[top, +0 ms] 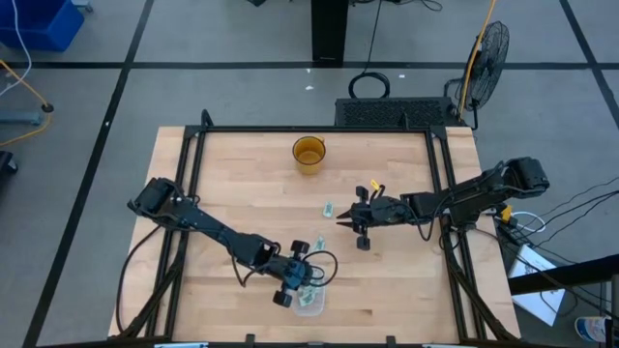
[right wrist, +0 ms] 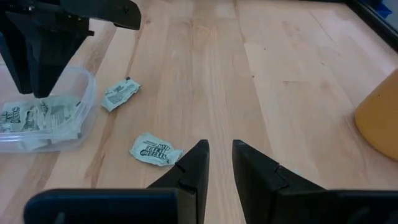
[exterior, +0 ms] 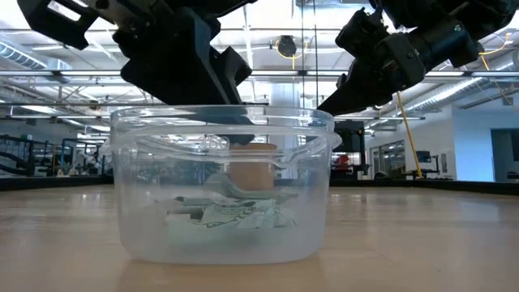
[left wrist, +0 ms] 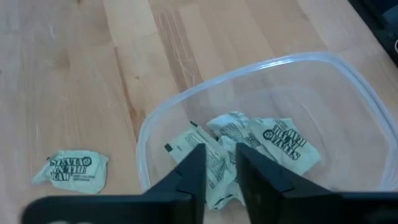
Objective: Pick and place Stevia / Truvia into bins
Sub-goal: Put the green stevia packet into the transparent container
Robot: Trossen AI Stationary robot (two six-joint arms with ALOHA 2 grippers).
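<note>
High view: left tool (top: 298, 287) over clear bin (top: 311, 303), narrow gap, nothing held; sachets (left wrist: 249, 155) inside bin. Right tool (top: 341, 218) mid-bench, narrow gap, nothing held.

An open industrial lab: exposed ceiling trusses (exterior: 73, 73), taped floor lines (top: 116, 97), standing fan (top: 486, 53).

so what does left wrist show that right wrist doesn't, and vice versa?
Only the left wrist view: readable Stevia print on the sachets inside the clear bin.

Only the right wrist view: the right gripper, slightly open and empty above bare table, a second loose sachet just ahead of it, and the amber cup's edge.

Both: the left gripper, the bin with its sachets, and the loose sachet beside it.
</note>
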